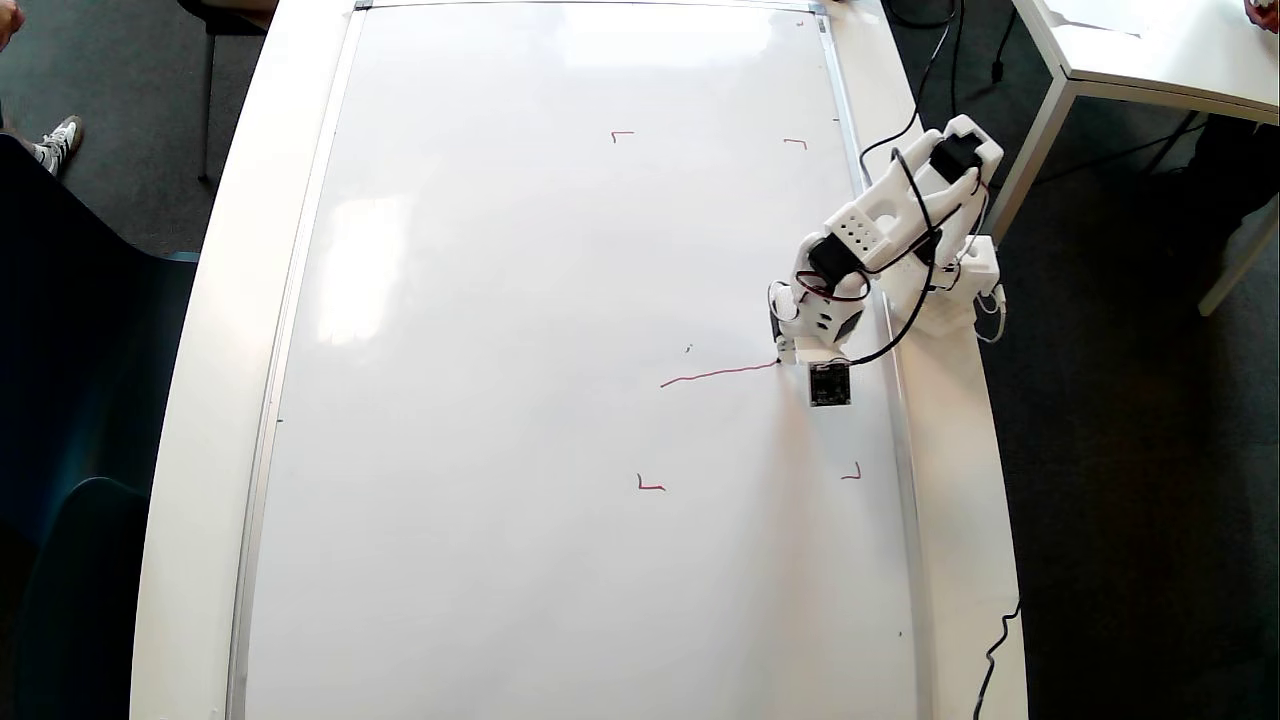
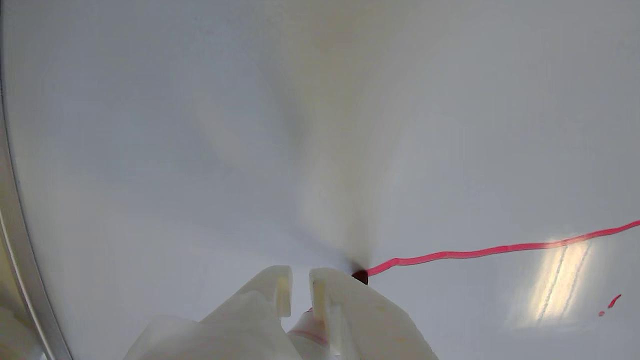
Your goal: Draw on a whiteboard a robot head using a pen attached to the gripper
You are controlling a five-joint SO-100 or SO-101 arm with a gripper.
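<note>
The whiteboard [image 1: 520,420] lies flat on a white table [image 1: 960,560] and fills most of the overhead view, its thin silver frame [image 1: 262,470] running along the left edge. Four small red corner marks [image 1: 651,486] sit on its right half. Of the robot head only one thin red line [image 1: 718,374] is drawn; in the overhead view it runs from near the left side of the marked area, slightly wavy, toward the right, and ends under the gripper [image 1: 782,352]. The arm stands on its base [image 1: 940,290] at the right edge of the board and bends down over the board, with black cables looping around it and a small dark square board [image 1: 829,384] just below the gripper. In the wrist view the gripper [image 2: 299,285] enters from the bottom edge; its two white fingers [image 2: 277,290] stand close together with only a narrow gap between them. The pen [image 2: 359,276] shows as a dark red tip touching the whiteboard just at the right finger, where the red line [image 2: 500,248] begins, and a little of its red and white body is seen lower between the fingers, so the gripper is closed on it. Two tiny red specks [image 2: 613,301] lie near the right edge of that view.
</note>
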